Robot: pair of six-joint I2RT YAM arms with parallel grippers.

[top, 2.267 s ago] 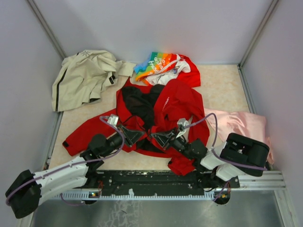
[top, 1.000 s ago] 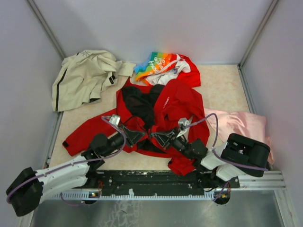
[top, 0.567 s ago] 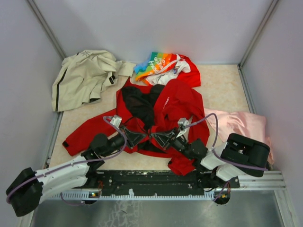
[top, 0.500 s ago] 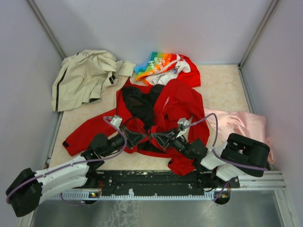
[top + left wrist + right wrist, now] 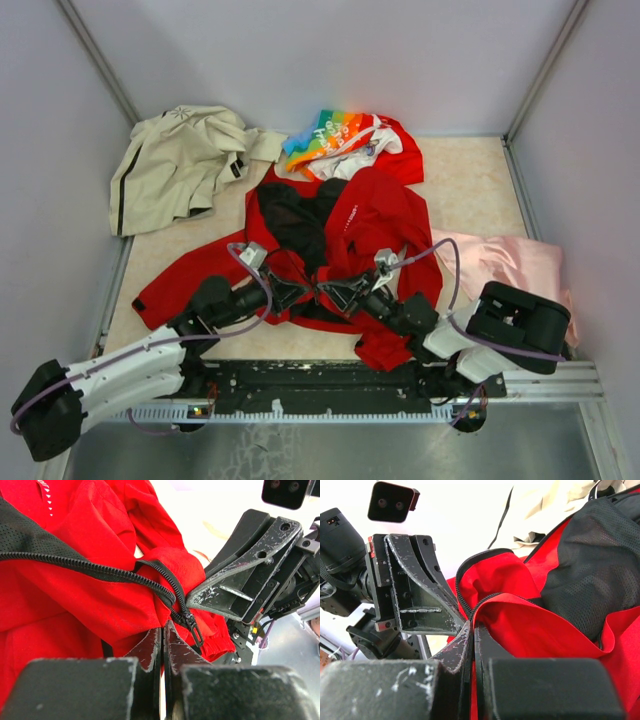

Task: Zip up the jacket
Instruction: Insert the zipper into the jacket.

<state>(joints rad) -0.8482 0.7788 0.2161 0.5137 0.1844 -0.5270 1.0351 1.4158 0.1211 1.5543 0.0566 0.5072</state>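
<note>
The left gripper (image 5: pixel 291 293) is closed tight, its fingertips nipping the red hem of the jacket (image 5: pixel 375 215) just beside the zipper slider (image 5: pixel 192 625). The right gripper (image 5: pixel 328 291) is closed tight too, and its tips clamp the zipper edge of the opposite front panel. The two grippers point at each other, almost touching, over the bottom of the jacket's opening.

The jacket lies spread in the middle of the counter (image 5: pixel 470 190), collar away from the arms and hem towards them. One sleeve reaches out to the left edge. The front is open, showing the black mesh lining (image 5: pixel 295 220), and the dark zipper teeth (image 5: pixel 100 572) run loose along one edge down to the slider.

A line of small white lettering runs down the jacket's right front panel, too small to read from above. In the left wrist view a few white marks sit at the top edge, cut off and illegible.

A beige jacket (image 5: pixel 180 160) with a small star-like mark lies at the back left. Behind the collar is a rainbow-printed garment (image 5: pixel 335 135) whose white lettering cannot be made out. A pink cloth (image 5: pixel 505 262) lies at the right.
</note>
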